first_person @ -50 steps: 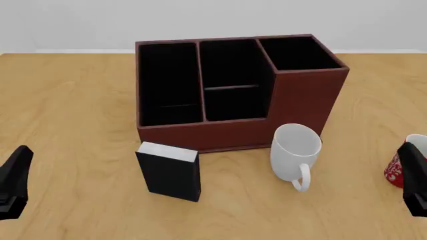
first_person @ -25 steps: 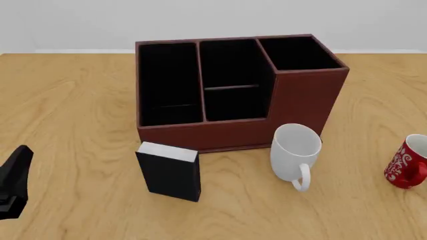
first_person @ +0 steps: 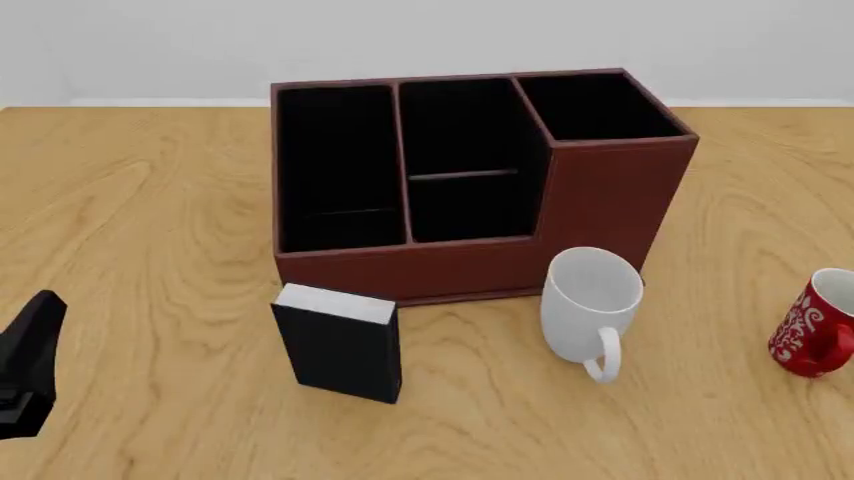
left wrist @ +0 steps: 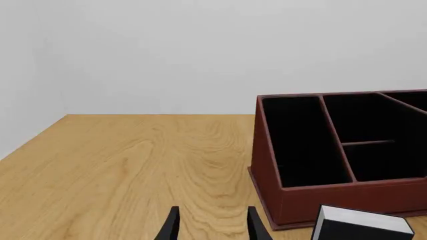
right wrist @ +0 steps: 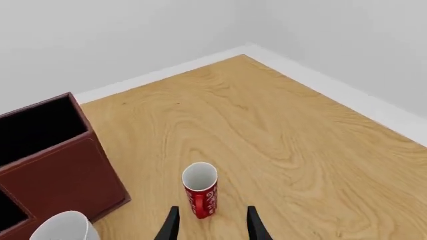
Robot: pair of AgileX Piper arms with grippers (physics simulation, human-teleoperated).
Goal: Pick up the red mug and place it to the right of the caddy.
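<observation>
Glossy red mug (first_person: 815, 336), matt, perhaps leathery caddy (first_person: 467, 180), smooth wood-grain table (first_person: 147, 200)

The front view looked forward and down from above the arms' side of the table (first_person: 160, 420), taking in the whole caddy (first_person: 467, 180), the white mug (first_person: 591, 305), the black box (first_person: 340, 340) and the red mug (first_person: 814, 325) at its right edge. The left wrist view sat low and near the tabletop, facing the caddy's (left wrist: 333, 160) left end and the back wall (left wrist: 200, 50). The right wrist view looked down from higher, over the red mug (right wrist: 200, 190), toward the table's far right corner. All three views shared the caddy (right wrist: 47, 160).
</observation>
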